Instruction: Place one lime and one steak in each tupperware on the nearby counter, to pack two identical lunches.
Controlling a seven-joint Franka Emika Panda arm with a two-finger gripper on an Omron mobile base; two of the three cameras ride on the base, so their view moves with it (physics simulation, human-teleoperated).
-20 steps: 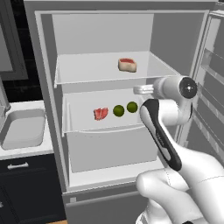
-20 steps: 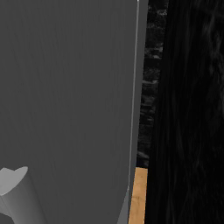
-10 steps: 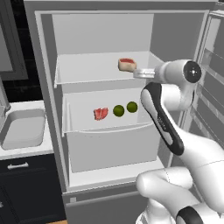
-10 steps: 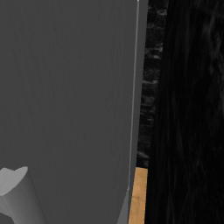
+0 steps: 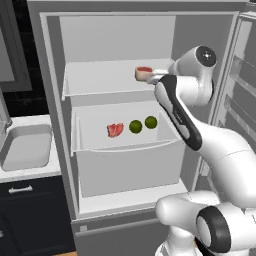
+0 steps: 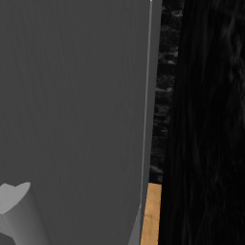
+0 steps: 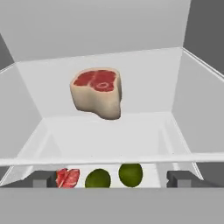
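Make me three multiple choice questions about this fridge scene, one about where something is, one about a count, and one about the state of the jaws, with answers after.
1. Where does the thick steak sit?
A. on the upper fridge shelf
B. in the sink
C. on the floor

2. How many limes lie on the lower shelf?
A. none
B. two
C. five

3. How do the jaws of the gripper stand?
A. shut on a lime
B. shut on the thick steak
C. open, holding nothing

Answers:
1. A: the left base view shows it on the upper shelf, just ahead of the gripper.
2. B: one lime and the other lime lie beside the flat steak.
3. C: the hand view shows the thick steak ahead, ungripped.
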